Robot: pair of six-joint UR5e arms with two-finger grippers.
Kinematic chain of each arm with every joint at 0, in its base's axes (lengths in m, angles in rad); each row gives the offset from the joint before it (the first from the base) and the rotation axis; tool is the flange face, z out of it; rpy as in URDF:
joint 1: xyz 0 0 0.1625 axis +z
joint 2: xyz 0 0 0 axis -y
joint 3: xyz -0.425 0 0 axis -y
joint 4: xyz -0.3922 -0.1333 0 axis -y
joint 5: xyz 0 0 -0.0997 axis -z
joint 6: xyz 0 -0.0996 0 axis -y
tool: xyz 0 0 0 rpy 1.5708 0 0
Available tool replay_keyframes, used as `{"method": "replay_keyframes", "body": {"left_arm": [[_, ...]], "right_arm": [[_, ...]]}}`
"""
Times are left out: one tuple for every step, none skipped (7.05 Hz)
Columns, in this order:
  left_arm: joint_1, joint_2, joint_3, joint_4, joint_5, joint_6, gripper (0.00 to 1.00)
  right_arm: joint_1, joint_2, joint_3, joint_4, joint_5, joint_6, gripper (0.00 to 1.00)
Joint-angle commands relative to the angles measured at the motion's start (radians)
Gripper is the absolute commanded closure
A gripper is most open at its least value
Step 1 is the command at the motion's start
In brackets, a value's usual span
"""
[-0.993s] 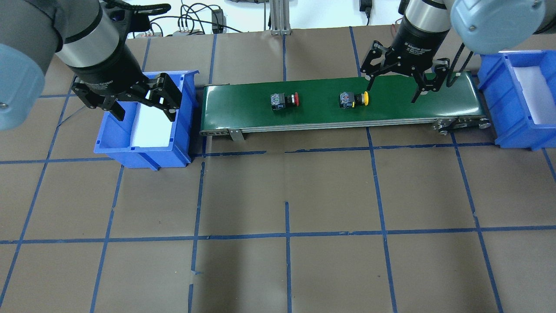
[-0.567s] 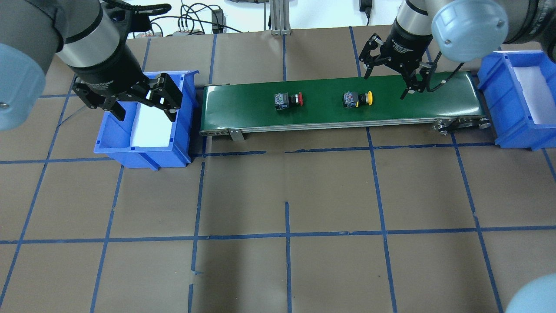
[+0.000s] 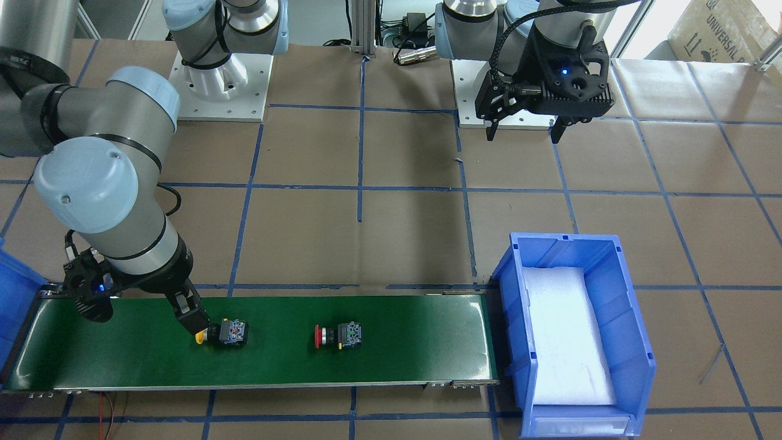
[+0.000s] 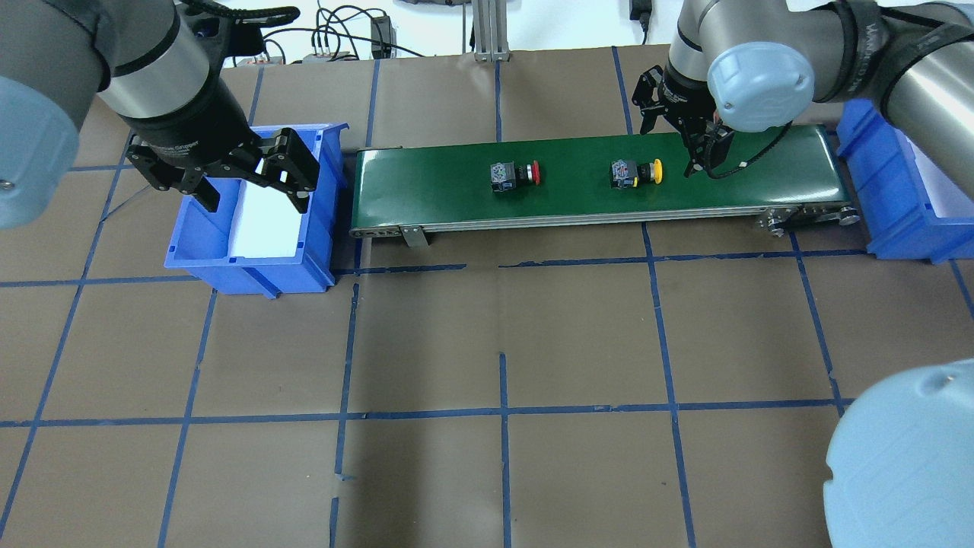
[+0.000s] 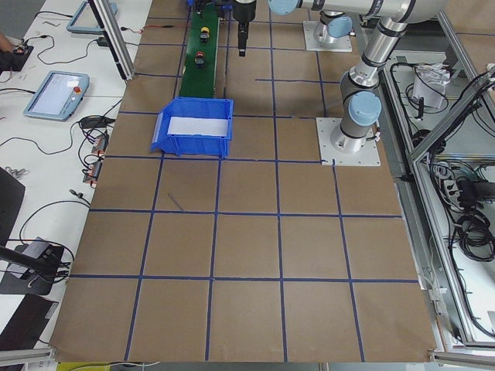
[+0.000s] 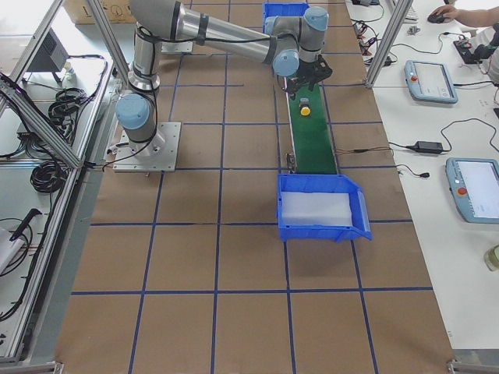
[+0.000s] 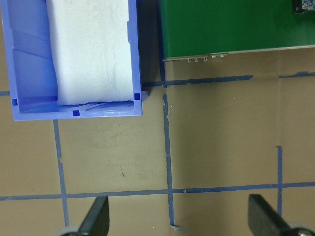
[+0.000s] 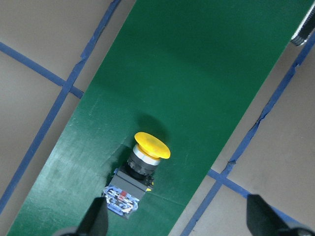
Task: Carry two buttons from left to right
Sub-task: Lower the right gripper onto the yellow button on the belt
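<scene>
Yellow-capped button (image 4: 638,173) and red-capped button (image 4: 516,175) lie apart on the green conveyor belt (image 4: 441,194) — the right gripper (image 4: 670,144), fingers spread wide, hangs just beside the yellow cap. Left gripper (image 4: 255,199) — also spread — hangs high near the blue bin (image 4: 228,270).
</scene>
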Motion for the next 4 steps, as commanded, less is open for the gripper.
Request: {"method": "replay_keyframes", "body": {"left_arm": [[0.000, 0.000, 0.000, 0.001, 0.000, 0.000, 0.00], [0.000, 0.000, 0.000, -0.001, 0.000, 0.000, 0.00], [0.000, 0.000, 0.000, -0.001, 0.000, 0.000, 0.00], [0.000, 0.000, 0.000, -0.001, 0.000, 0.000, 0.00]], "right_arm": [[0.007, 0.046, 0.002, -0.063, 0.002, 0.069, 0.01], [0.005, 0.078, 0.003, -0.116, -0.001, 0.078, 0.01], [0.005, 0.089, 0.004, -0.117, 0.001, 0.098, 0.01], [0.007, 0.092, 0.009, -0.112, 0.004, 0.100, 0.01]]}}
